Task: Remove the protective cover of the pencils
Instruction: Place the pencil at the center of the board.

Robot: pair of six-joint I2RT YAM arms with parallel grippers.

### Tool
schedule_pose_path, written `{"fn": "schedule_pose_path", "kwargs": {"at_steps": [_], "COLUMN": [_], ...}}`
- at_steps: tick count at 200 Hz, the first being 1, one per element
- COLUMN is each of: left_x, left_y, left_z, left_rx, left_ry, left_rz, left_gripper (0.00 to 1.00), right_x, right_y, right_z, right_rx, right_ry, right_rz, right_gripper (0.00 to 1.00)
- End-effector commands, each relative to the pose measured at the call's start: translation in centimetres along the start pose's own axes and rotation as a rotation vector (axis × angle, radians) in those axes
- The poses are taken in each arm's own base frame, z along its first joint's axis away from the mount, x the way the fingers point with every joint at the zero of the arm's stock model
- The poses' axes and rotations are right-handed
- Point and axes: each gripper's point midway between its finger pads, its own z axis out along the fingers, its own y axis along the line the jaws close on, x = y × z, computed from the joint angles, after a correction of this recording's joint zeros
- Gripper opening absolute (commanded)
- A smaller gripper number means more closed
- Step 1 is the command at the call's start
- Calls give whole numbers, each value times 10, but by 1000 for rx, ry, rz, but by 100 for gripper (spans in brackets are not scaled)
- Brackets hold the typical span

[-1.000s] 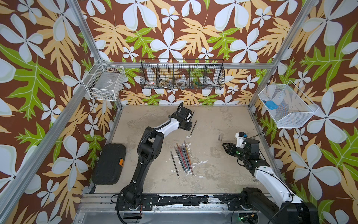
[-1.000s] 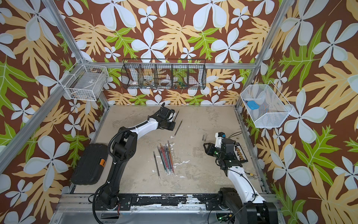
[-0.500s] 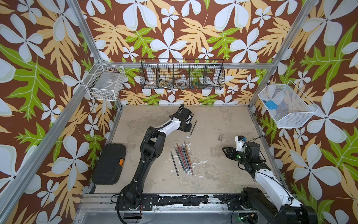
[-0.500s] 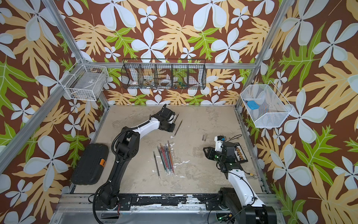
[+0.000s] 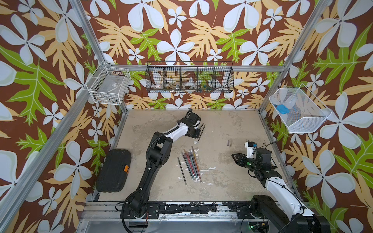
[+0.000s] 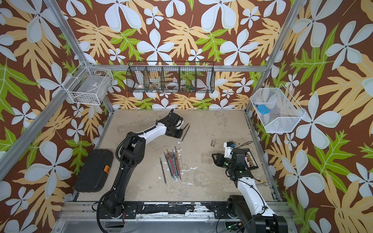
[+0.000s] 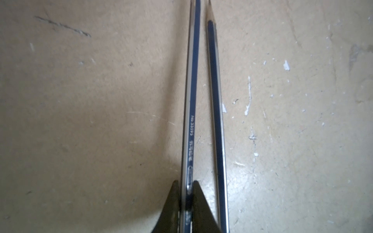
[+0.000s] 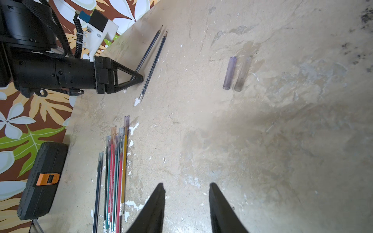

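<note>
Tabletop [image 5: 222, 131] holds pencils [image 5: 191, 165] bundled, axes front-to-back, protective cover [image 8: 126, 120] at rear ends.

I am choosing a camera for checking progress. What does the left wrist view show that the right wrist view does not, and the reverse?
Only the left wrist view: close up, the left gripper fingertips flanking one dark blue pencil, with its shaft print clear; whether they pinch it is unclear. Only the right wrist view: two loose caps side by side, the capped pencils, the black case and the open right gripper. Both: that pencil, the second pencil beside it, the left gripper, the table.
</note>
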Motion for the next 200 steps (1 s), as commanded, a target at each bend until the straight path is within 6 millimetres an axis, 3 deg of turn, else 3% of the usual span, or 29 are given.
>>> {"fn": "schedule_pose_path", "kwargs": {"at_steps": [1,39,155,178,200], "left_x": [24,26,7,-9,-29], "left_y": [0,-6,-32,-36,-47], "left_z": [1,-4,-31,-57,-105], "left_rx": [-1,10,127,127,170], "left_ry": [89,88,10,-62,-217], "left_rz": [-27,-27,-46,-19,14], "left_gripper": [18,19,19,17,18], "right_x": [-2,-3,-3,-1,5], "right_y": [3,3,1,0,8], "right_z": [-1,-1,-2,-1,3], "right_rx": [-12,-13,3,0,-19], "right_ry": [-11,-12,-22,-14,19], "right_rz": [-13,-14,-21,-25,-48], "right_gripper": [39,39,39,37,36]}}
